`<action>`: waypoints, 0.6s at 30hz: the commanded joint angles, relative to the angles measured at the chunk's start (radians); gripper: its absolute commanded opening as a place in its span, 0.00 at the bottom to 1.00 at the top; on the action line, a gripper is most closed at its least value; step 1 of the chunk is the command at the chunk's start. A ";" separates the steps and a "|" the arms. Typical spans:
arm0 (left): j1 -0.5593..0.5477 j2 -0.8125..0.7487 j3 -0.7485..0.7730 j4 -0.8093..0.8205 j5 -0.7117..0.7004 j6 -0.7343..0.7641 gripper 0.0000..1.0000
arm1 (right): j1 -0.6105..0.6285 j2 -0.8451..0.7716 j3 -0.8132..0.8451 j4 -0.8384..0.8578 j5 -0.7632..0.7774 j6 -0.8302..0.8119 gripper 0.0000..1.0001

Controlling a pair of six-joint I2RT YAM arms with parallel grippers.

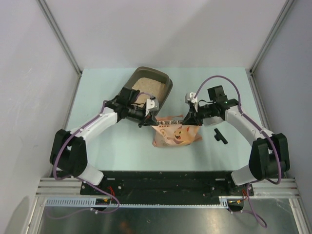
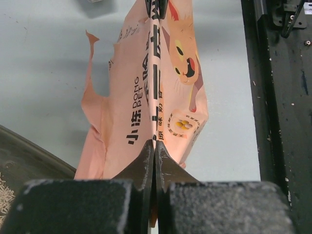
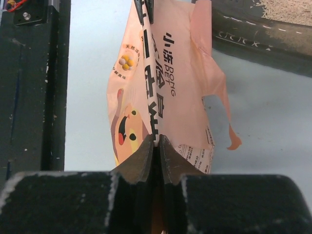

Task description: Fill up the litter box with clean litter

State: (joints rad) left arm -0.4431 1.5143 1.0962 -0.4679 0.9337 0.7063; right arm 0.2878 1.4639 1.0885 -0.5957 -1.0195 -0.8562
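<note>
step: holding bag's top edge, bag beside box, litter inside | left gripper, right gripper both pinched on bag | next: probably let go with left gripper, right pinch firm

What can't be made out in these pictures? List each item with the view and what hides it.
- Inside of the bag: every view; its own pink walls, pinched flat by the left gripper and right gripper, hide any contents.
- Near end of the litter box: top view, covered by the left arm; both wrist views cut it off at an edge.
- Small black object right of the bag: top view, too small to identify.
</note>
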 commanded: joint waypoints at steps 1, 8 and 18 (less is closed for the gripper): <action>0.072 -0.055 0.013 -0.115 -0.047 -0.025 0.00 | -0.038 0.018 0.025 -0.079 0.026 0.037 0.00; -0.035 -0.128 0.152 -0.114 -0.055 -0.022 0.57 | 0.040 0.006 0.030 0.045 0.019 0.143 0.00; -0.166 0.102 0.341 -0.110 -0.050 0.081 0.73 | 0.074 0.021 0.037 0.123 0.041 0.233 0.00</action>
State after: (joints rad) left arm -0.5835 1.5169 1.3907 -0.5598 0.8680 0.7265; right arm 0.3355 1.4723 1.0889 -0.5343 -0.9634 -0.6849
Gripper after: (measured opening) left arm 0.739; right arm 0.082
